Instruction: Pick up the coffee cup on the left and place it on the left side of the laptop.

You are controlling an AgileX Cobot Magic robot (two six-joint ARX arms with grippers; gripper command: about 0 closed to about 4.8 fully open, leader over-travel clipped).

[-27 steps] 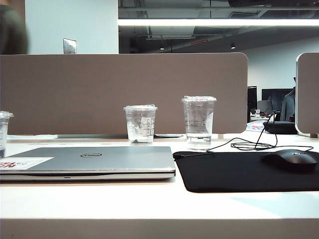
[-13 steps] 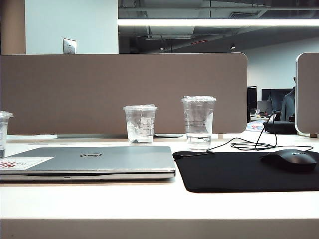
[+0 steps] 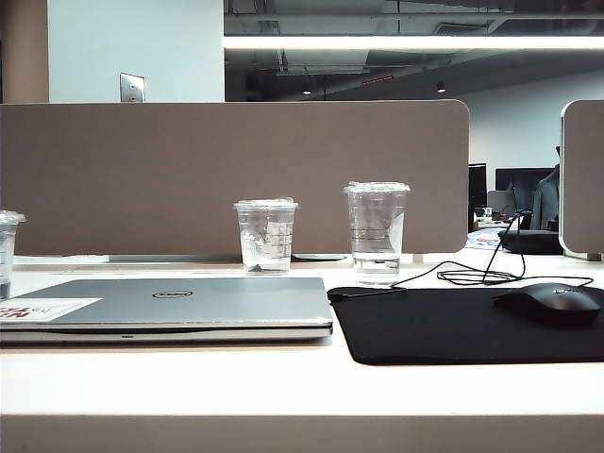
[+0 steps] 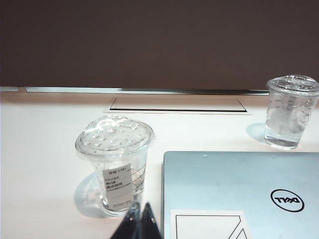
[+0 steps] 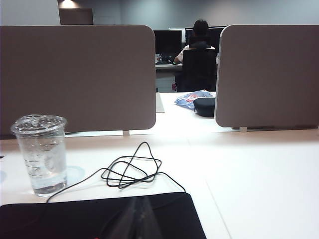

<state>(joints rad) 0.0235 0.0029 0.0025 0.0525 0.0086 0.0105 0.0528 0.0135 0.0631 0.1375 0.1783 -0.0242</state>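
Two clear lidded plastic cups (image 3: 266, 236) (image 3: 377, 231) stood behind the flat silver-grey Dell laptop (image 3: 179, 307) in the exterior view, open tabletop before it. From the left wrist, the left gripper (image 4: 141, 222), fingers pressed together, hung near the short clear domed-lid coffee cup (image 4: 116, 164), white label unreadable, just left of the laptop's edge. From the right wrist, the right gripper (image 5: 134, 219) blurred; its jaws were shut on nothing.

A bright ceiling strip light (image 3: 406, 42) glows across the top of the exterior view — the white desk (image 3: 283, 387) glares, washed out; right wrist foreground blurs.
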